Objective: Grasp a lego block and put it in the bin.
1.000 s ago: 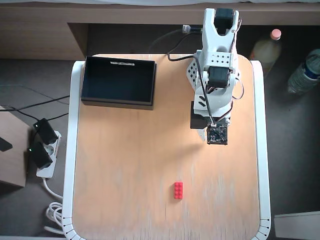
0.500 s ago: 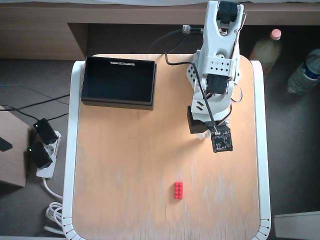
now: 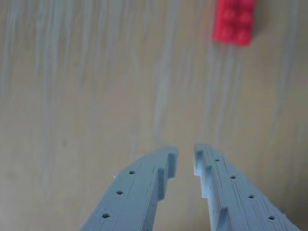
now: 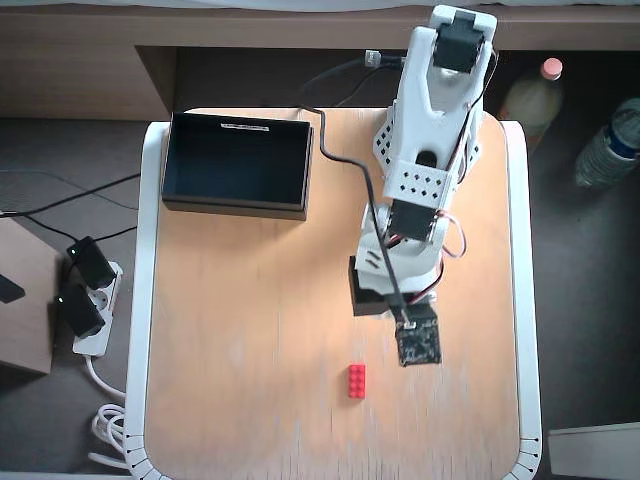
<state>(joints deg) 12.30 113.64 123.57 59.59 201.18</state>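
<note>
My gripper [image 3: 185, 156] is hanging a little open, holding nothing. The lego block [image 3: 234, 21] is lying at one o'clock in the wrist view. The bin [image 4: 236, 165] is sitting far off by the table [image 4: 240, 330] edge.

text: none legible | bin [image 4: 237, 165] label strip: unreadable

Wooden table [image 4: 230, 330] carries red lego block [image 4: 356, 381], black bin [image 4: 237, 208], arm base.
</note>
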